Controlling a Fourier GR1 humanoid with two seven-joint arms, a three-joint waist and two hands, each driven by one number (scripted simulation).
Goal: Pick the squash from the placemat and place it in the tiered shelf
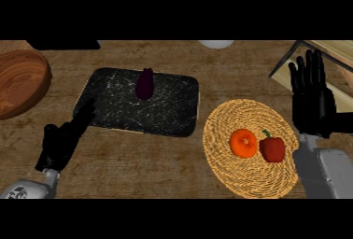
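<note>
Wooden bowl (pixel 21 84): at the left edge of the counter, partly cut off by the view.
Black tray (pixel 141 109): dark, speckled, in the middle of the counter, right of the bowl.
Eggplant (pixel 144 84): dark purple, lying on the tray near its far edge.
White object (pixel 217 44): rounded, at the far edge, only partly seen.
Black object (pixel 63 45): flat, at the far left edge.
Counter (pixel 158 163): brown wood grain.

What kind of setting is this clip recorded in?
Most likely a kitchen counter: a wood-grain worktop holds a woven round placemat with an orange squash and a red bell pepper on it, a dark tray carrying an eggplant, and a wooden bowl.
</note>
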